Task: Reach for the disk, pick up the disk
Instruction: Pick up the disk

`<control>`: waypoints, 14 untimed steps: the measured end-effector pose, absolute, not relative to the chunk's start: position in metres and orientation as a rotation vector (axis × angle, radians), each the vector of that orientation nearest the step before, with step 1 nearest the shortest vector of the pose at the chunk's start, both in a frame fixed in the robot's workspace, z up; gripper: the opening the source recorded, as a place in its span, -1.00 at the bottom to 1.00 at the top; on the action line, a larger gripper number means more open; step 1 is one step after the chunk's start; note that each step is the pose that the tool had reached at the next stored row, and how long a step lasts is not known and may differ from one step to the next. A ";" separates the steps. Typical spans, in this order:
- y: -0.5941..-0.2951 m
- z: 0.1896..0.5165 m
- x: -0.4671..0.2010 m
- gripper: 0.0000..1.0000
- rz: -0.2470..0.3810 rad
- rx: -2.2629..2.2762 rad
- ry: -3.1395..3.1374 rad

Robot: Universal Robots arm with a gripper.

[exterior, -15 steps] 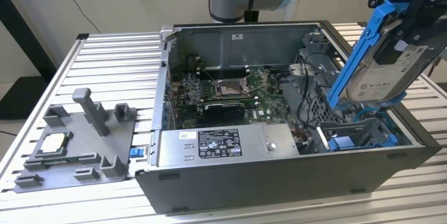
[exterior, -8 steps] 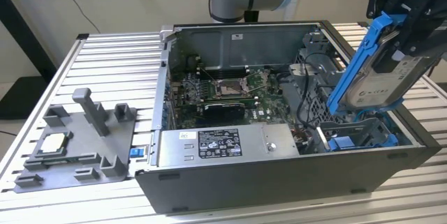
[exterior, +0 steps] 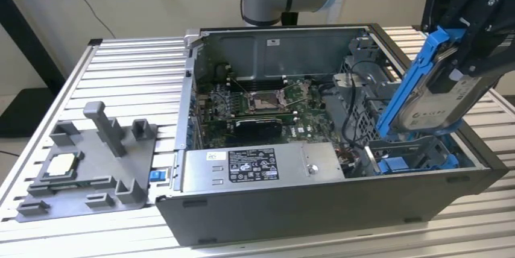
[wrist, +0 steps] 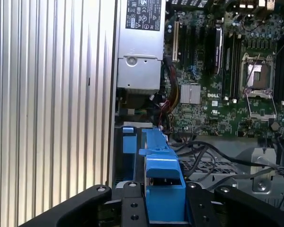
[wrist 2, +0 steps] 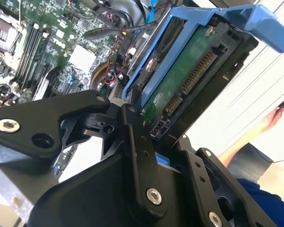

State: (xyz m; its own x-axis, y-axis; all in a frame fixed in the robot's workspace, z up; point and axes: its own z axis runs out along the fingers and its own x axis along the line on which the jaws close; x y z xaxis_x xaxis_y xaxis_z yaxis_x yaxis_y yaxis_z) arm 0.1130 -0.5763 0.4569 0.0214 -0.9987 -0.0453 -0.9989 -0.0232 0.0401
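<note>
Holding the disk point(exterior: 441, 102) by its blue bracket, the gripper point(exterior: 471, 41) stood above the case point(exterior: 322, 204) near the exterior view's right; its jaws were clamped on the bracket's edges, as both wrist views showed, with a black finger point(wrist 2: 139, 142) against the drive's green underside in the second wrist view and the blue bracket point(wrist: 163, 189) pinched between the finger links in the first wrist view. The disk hung tilted, its labelled silver face toward the exterior camera, its lower end just over the blue-railed bay point(exterior: 406, 155) at the case's corner; whether that end was touching the bay or fully clear of it could not be told. By these pictures the reach was done and the grasp made; the lift looked well advanced, since most of the disk stood above the case wall, though its lower end was close to the bay. Inside the case the motherboard point(exterior: 257, 113) and the power supply point(exterior: 257, 164) lay untouched; on the slatted table point(exterior: 129, 71) to the exterior view's left sat a grey fixture point(exterior: 88, 167) with a small chip point(exterior: 63, 164) on it, well apart from the gripper; a person's sleeve point(wrist 2: 258, 168) showed at the edge of the second wrist view.
</note>
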 end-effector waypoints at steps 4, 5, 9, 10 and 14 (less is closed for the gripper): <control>-0.577 0.455 0.114 -1.00 0.095 -2.241 2.195; -0.577 0.455 0.114 -1.00 0.095 -2.239 2.198; -0.579 0.454 0.115 -1.00 0.095 -2.228 2.208; -0.581 0.454 0.115 -1.00 0.094 -2.226 2.210; -0.587 0.454 0.115 -1.00 0.095 -2.223 2.215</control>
State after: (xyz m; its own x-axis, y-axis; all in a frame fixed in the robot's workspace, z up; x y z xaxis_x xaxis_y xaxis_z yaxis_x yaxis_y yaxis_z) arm 0.1145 -0.5874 0.4544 0.0026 -0.9990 -0.0444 -0.9992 -0.0044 0.0409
